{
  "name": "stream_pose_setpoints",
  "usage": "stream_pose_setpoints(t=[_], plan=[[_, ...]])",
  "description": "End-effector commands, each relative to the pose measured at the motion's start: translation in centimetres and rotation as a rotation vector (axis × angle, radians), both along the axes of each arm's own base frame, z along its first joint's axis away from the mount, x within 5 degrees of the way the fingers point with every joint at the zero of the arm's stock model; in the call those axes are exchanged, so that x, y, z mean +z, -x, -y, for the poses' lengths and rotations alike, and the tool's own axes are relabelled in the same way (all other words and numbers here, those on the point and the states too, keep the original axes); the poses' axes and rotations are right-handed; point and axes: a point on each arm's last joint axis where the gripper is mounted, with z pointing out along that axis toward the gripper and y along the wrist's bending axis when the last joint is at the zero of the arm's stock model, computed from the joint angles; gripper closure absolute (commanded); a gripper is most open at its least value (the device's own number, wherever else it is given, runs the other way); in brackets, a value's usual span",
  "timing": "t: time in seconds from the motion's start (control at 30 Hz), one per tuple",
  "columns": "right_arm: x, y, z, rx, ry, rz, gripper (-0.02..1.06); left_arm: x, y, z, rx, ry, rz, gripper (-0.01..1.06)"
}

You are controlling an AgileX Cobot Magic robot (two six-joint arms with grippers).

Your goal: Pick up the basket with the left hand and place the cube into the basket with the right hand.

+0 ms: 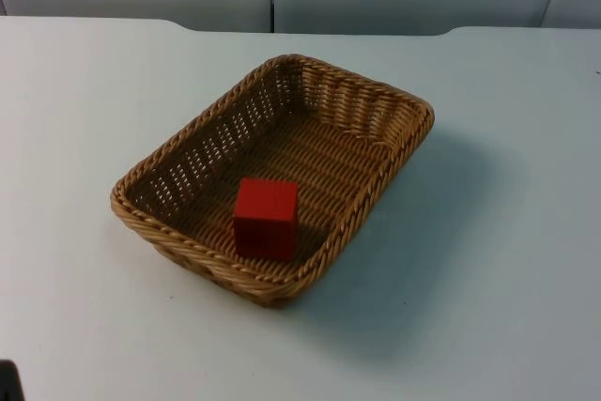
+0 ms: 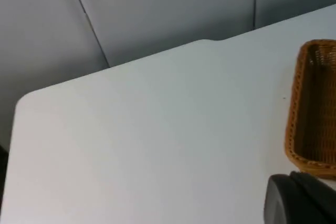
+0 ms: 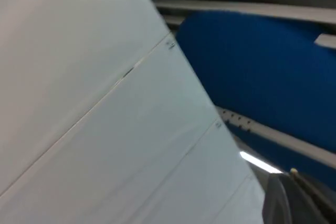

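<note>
Red cube [image 1: 266,218] inside wicker basket [image 1: 188,129], near end; basket on white table [image 1: 507,232], mid-scene. Both grippers' jaw state: cannot tell.

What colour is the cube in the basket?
Red. The cube shows best in the top view, inside the basket.

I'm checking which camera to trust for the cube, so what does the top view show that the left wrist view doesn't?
The top view shows the whole wicker basket resting on the white table, with the red cube sitting inside it near its front end.

The left wrist view shows one end of the basket, a rounded table corner with the grey partition wall behind it, and a black fingertip of the left hand.

Both show the basket, the table and the wall.
</note>
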Motion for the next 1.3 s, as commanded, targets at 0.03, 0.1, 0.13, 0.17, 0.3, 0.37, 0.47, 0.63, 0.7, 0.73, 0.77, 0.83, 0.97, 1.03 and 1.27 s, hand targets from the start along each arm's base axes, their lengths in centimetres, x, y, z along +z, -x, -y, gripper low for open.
stream_pose_setpoints(t=[0.03,0.1,0.13,0.17,0.3,0.37,0.47,0.63,0.7,0.73,0.77,0.83,0.97,1.03,1.27], plan=[[-2.1,-0.3,-0.3,0.023,-0.073,-0.023,1.04,-1.7,2.5,-0.8,-0.023,0.062,0.016,1.05],[-4.1,-0.8,-0.9,0.066,-0.132,-0.039,1.04,-3.1,4.1,-1.3,-0.036,0.099,0.04,1.05],[-4.9,-1.2,-1.3,0.102,-0.156,-0.043,1.04,-3.6,5.0,-1.5,-0.05,0.125,0.063,1.05],[-4.9,-1.2,-1.3,0.102,-0.156,-0.043,1.04,-3.6,5.0,-1.5,-0.05,0.125,0.063,1.05],[-8.9,-3.6,-3.0,0.246,-0.266,-0.078,1.04,-5.7,7.0,-1.8,-0.109,0.207,0.114,1.05],[-9.6,-4.0,-3.2,0.293,-0.326,-0.097,1.04,-6.2,7.2,-1.7,-0.121,0.221,0.115,1.05],[-12.3,-5.4,-3.7,0.366,-0.515,-0.267,1.04,-7.0,6.7,-1.2,-0.152,0.215,0.079,1.05],[-14.8,-5.4,-5.6,0.541,-0.777,-0.49,1.04,-8.0,5.8,-0.3,-0.22,0.163,0.079,1.05],[-15.8,-5.1,-6.5,0.614,-0.799,-0.635,1.04,-8.8,5.5,0.1,-0.234,0.164,0.052,1.05],[-15.8,-5.1,-6.5,0.614,-0.799,-0.635,1.04,-8.8,5.5,0.1,-0.234,0.164,0.052,1.05],[-16.0,-4.9,-6.9,0.656,-0.814,-0.678,1.04,-9.1,5.3,0.2,-0.239,0.164,0.038,1.05],[-16.8,-4.5,-7.1,0.677,-0.828,-0.775,1.04,-9.7,5.0,0.3,-0.244,0.144,0.021,1.05],[-17.8,-3.8,-6.6,0.64,-0.803,-0.88,1.04,-10.2,4.8,0.4,-0.247,0.131,0.007,1.05],[-17.9,-3.3,-6.4,0.648,-0.777,-0.873,1.04,-10.3,4.7,0.5,-0.246,0.129,-0.002,1.05],[-19.0,-3.4,-6.0,0.654,-0.831,-0.894,1.04,-10.3,4.7,0.4,-0.246,0.111,0.004,1.05]])
